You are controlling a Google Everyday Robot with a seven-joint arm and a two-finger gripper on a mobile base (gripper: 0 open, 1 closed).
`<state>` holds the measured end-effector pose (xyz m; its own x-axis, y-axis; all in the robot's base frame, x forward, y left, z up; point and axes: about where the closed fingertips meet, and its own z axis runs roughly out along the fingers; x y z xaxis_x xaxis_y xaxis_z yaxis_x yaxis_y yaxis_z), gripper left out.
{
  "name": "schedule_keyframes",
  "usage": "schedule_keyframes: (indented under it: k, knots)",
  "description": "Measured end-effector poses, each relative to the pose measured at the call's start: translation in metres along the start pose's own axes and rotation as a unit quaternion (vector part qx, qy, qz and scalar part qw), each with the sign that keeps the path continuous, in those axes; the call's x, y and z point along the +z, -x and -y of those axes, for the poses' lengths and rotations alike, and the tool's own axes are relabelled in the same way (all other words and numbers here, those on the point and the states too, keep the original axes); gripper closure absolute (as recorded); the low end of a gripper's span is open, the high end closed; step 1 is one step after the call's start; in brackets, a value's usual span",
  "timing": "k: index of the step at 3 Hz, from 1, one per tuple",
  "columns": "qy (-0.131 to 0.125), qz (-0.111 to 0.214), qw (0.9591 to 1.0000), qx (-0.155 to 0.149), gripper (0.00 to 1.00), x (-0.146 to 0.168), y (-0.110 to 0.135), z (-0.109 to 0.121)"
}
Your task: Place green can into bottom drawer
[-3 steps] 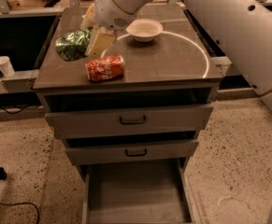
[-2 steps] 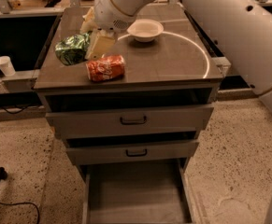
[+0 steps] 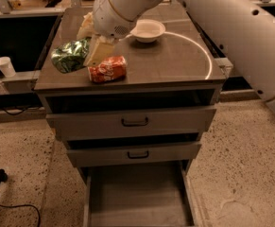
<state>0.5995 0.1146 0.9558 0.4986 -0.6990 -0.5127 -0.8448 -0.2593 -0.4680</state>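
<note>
Change since 1.0 s ago: gripper [image 3: 83,50] and green can [image 3: 66,56] have shifted together toward the front-left edge of the cabinet top [image 3: 175,70]; the can now looks slightly larger. Red soda can and bowl unchanged.
Gripper: over the left part of the cabinet top, below the bulky white wrist. Its two cream fingers [image 3: 99,51] stand on either side of the can's right end, about a can's width apart and closed on it.
Green can: at the left edge of the cabinet top, sticking out leftward from the gripper. Its surface is shiny, mottled green. The silver ends cannot be made out, and its right end is hidden behind the nearer finger. Whether it rests on the top or is clear of it: cannot tell.
Red soda can [image 3: 107,69]: on its side near the front edge, just beside the nearer finger.
White bowl [image 3: 147,30]: upright, further back, partly overlapped by the wrist.
Bottom drawer [image 3: 137,193]: pulled out, flat grey floor showing; its front is cut off by the frame edge.
Upper drawers: top drawer [image 3: 134,122] and middle drawer [image 3: 138,153] each stand slightly out; interiors dark.
Arm [image 3: 231,27]: enters from the upper right and is cut off there; it hides the back-left of the top.
Paper cup [image 3: 4,65]: on the ledge at left, well apart.
</note>
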Motion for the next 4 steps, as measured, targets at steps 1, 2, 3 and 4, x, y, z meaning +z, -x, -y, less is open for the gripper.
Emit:
schedule_keyframes:
  k: [1, 2, 3, 4]
  knots:
    - [0.038, 0.009, 0.9978, -0.053, 1.0, 0.002, 0.012, -0.046]
    - [0.073, 0.008, 0.9947, -0.072, 1.0, 0.002, 0.008, -0.1]
    - [0.086, -0.002, 0.9946, -0.058, 1.0, 0.018, -0.019, -0.146]
    - [0.086, -0.002, 0.9946, -0.058, 1.0, 0.018, -0.019, -0.146]
